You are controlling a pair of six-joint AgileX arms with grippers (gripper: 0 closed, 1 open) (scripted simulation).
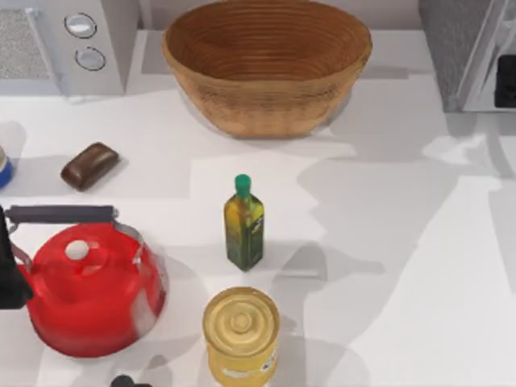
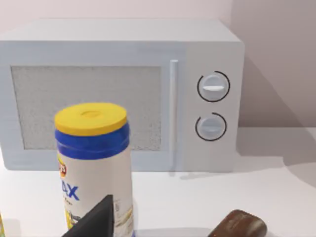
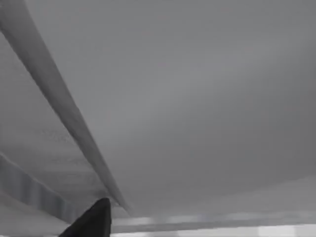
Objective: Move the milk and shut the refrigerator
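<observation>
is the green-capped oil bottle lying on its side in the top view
No, the oil bottle stands upright on the table, between the wicker basket and the yellow can.

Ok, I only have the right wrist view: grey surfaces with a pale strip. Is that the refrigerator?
Observer: Probably, with the right gripper close against it. From above, the refrigerator stands at the table's far right corner, its pale door panel slanting away from the dark body.
Operator: What's nearest it?
Observer: The woven basket, to its left along the back.
Operator: And the left arm?
Observer: Parked at the left edge beside the red kettle; the left gripper faces a yellow-lidded canister and the microwave.
</observation>
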